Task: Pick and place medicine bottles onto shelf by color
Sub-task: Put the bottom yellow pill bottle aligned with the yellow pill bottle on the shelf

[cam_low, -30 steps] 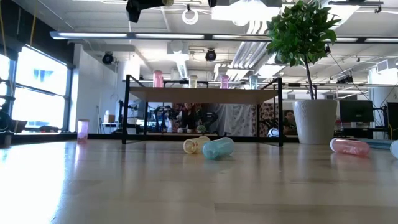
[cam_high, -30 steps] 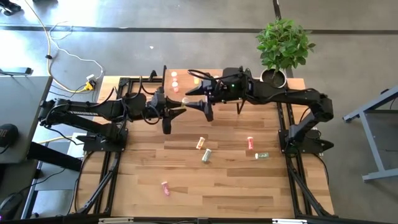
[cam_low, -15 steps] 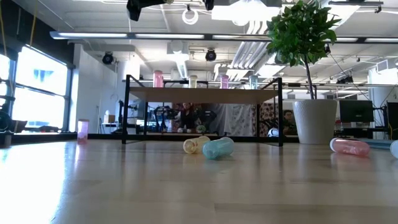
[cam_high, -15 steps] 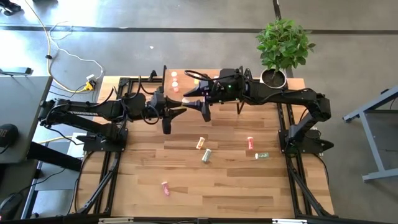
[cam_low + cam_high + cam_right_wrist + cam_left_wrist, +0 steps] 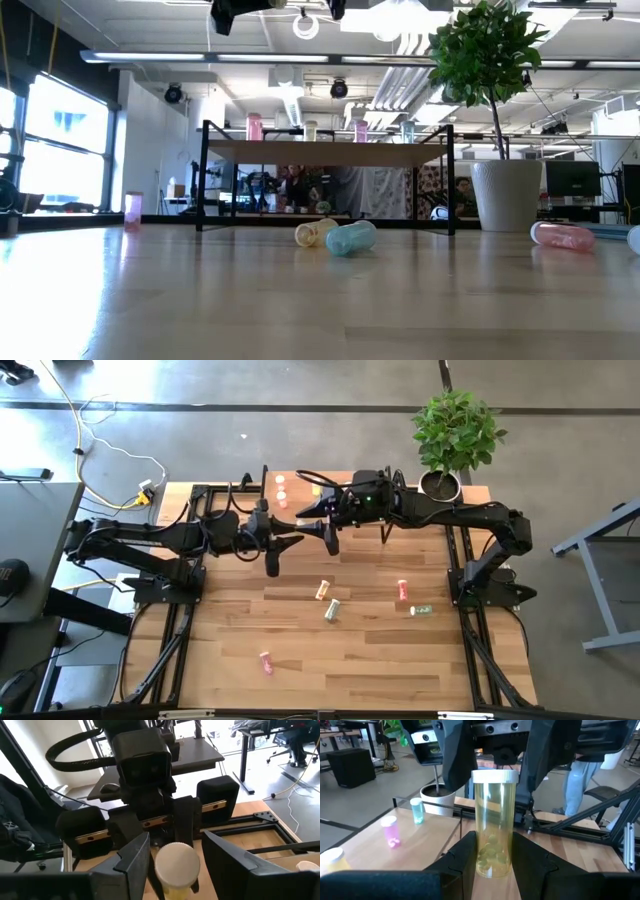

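The left gripper (image 5: 492, 855) had shifted slightly toward the right gripper (image 5: 330, 538) since the earlier frame, its jaws clamped on an upright yellow medicine bottle (image 5: 494, 822) held above the table (image 5: 350, 650). The right gripper's jaws stood apart around the bottle's cap, in front of the shelf (image 5: 290, 482).

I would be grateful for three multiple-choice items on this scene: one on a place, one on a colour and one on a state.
1. Where does the lone pink bottle lie?
A. On the shelf
B. Near the table's front edge
C. Against the plant pot

2. What colour is the bottle in the left gripper?
A. Yellow
B. Pink
C. Red

3. How is the left gripper?
A. Open, empty
B. Shut on the bottle
C. Resting on the table

Key: 1 B, the pink bottle lies low on the table; 2 A, the yellow bottle shows clearly; 3 B, the left gripper presses both its sides.
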`<state>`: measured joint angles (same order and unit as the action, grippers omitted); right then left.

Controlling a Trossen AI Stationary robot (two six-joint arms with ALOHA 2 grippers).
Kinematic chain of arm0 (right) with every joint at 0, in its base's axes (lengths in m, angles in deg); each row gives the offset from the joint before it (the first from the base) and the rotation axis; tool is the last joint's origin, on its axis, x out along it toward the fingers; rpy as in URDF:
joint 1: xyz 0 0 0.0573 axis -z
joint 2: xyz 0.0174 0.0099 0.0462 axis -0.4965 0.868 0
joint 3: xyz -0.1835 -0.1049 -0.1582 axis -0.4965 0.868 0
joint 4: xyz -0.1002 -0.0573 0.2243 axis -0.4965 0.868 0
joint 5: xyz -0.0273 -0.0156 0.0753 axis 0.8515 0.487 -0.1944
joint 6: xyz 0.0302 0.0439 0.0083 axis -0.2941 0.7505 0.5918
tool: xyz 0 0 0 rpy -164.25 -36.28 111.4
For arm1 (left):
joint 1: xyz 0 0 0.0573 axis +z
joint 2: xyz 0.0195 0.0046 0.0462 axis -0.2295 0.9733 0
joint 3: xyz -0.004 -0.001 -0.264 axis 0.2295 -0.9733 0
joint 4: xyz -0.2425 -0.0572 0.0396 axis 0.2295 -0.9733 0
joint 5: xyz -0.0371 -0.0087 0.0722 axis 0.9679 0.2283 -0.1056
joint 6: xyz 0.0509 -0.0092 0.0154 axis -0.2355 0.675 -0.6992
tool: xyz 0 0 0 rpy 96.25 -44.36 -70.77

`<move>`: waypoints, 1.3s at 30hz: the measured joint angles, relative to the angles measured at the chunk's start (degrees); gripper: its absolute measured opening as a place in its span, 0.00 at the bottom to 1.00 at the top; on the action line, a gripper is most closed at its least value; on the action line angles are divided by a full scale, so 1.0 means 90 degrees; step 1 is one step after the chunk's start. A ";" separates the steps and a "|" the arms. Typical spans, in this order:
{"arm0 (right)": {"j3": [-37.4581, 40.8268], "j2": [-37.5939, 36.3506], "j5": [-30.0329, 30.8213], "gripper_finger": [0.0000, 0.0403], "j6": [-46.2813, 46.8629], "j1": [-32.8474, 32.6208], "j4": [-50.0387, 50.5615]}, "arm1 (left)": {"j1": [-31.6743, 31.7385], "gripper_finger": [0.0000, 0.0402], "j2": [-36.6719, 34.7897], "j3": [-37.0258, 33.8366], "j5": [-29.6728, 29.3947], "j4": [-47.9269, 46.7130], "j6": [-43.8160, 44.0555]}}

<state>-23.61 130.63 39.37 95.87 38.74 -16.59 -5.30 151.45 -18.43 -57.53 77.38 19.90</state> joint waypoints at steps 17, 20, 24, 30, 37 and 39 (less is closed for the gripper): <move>0.0000 -0.0016 0.0370 0.42 -0.0019 0.0002 0.0183 | 0.0000 0.25 -0.0025 0.0000 -0.0241 0.0004 -0.0165; 0.0000 -0.0017 0.0400 0.42 -0.0019 0.0002 0.0184 | 0.0000 0.25 -0.0025 0.0000 -0.0243 0.0002 -0.0254; 0.0000 -0.0019 0.0396 0.37 -0.0015 0.0000 0.0241 | 0.0000 0.25 -0.0025 0.0000 -0.0314 0.0001 -0.0266; 0.0000 -0.0019 0.0396 0.27 -0.0017 0.0002 0.0263 | 0.0000 0.25 -0.0025 0.0000 -0.0400 0.0002 -0.0267; 0.0000 -0.0019 0.0396 0.26 -0.0017 0.0002 0.0264 | 0.0000 0.25 -0.0025 0.0000 -0.0400 0.0002 -0.0267; 0.0000 -0.0019 0.0393 0.27 -0.0017 0.0002 0.0266 | 0.0000 0.25 -0.0025 0.0000 -0.0400 0.0002 -0.0268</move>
<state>-23.61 130.46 42.92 95.72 38.76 -14.20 -5.30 151.23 -18.43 -61.14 77.40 17.49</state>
